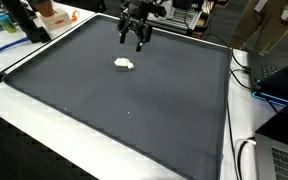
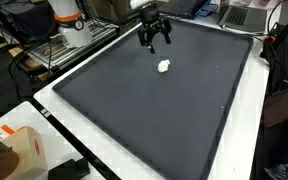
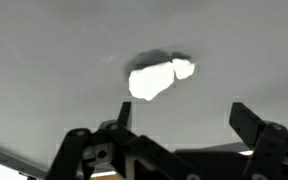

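A small white crumpled lump (image 1: 124,64) lies on the dark grey mat (image 1: 124,110), also visible as the white lump (image 2: 164,67) and, from above, the white lump (image 3: 156,78). My gripper (image 1: 135,42) hangs open just above the mat, a little beyond the lump towards the mat's far edge; in the opposite exterior view the gripper (image 2: 154,42) stands up-left of it. In the wrist view the gripper (image 3: 182,116) has its fingers wide apart with only bare mat between them, and the lump sits ahead of the fingertips. Nothing is held.
The mat (image 2: 154,110) covers most of a white table (image 1: 24,130). Behind it stands my own orange-and-white robot base (image 2: 69,20). A box (image 2: 19,150) sits at a near corner. Cables (image 1: 252,80) run beside the mat.
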Controlling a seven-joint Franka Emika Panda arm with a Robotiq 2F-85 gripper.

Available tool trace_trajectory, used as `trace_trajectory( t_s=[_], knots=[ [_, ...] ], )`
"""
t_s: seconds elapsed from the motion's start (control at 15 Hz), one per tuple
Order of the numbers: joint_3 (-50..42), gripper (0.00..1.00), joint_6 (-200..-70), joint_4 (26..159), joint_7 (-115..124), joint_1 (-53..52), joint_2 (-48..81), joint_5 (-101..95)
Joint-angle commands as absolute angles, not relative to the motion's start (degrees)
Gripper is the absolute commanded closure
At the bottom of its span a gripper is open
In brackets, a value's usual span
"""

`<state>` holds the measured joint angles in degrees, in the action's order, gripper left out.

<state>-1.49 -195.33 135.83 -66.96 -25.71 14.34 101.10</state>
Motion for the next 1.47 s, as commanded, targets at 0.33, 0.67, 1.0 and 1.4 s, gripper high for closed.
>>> trace_trajectory(
  t_s=[0.33,0.67,1.0,1.4],
  knots=[
    [-1.4,0.00,-195.3,135.7,-67.1,-25.6,14.2,101.1],
    [-0.9,0.00,-195.5,135.0,-66.6,-25.4,14.8,102.3],
    [4.6,0.00,-195.2,134.7,-69.3,-20.2,16.1,111.8],
    [18.2,0.00,-201.9,131.3,-79.5,-9.9,13.7,123.0]
  ],
)
